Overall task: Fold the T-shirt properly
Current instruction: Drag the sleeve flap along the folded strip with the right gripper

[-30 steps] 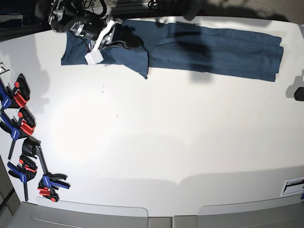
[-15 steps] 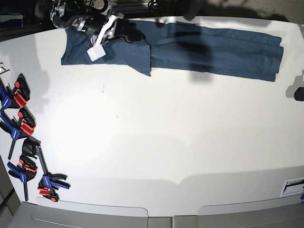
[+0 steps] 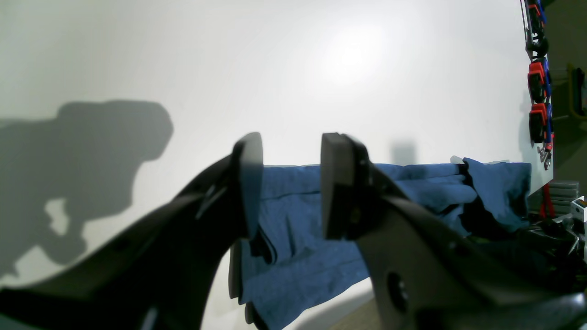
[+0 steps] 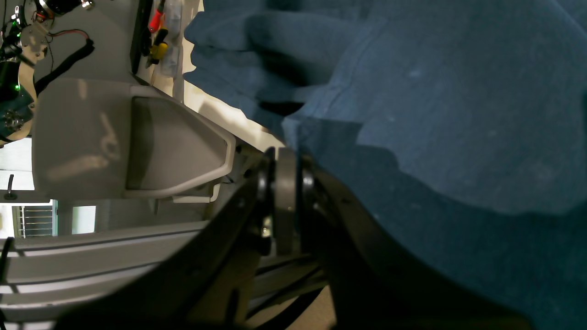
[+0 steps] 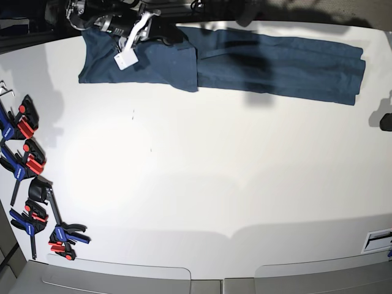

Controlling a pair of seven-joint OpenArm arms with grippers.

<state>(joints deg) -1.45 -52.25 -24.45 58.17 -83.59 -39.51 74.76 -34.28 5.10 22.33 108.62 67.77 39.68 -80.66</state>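
Observation:
The dark navy T-shirt lies as a long folded strip along the table's far edge. My right gripper sits at the strip's left part, near the far edge, with a layer of cloth turned over there. In the right wrist view the right gripper has its fingers pressed together at the edge of the T-shirt, shut on the cloth. My left gripper hangs open above the table with nothing between its fingers, and the T-shirt lies below and beyond it. The left arm is outside the base view except for the tip of its gripper at the right edge.
The white table spreads in front of the shirt. Several red-and-blue clamps line its left edge, also visible as clamps in the left wrist view. A white tag hangs from the right arm. The dark tip of my left gripper shows at the right edge.
My right gripper has moved toward the far edge and to the right with the cloth. The shirt's hanging lower corner has been drawn up, so the left part lies flatter.

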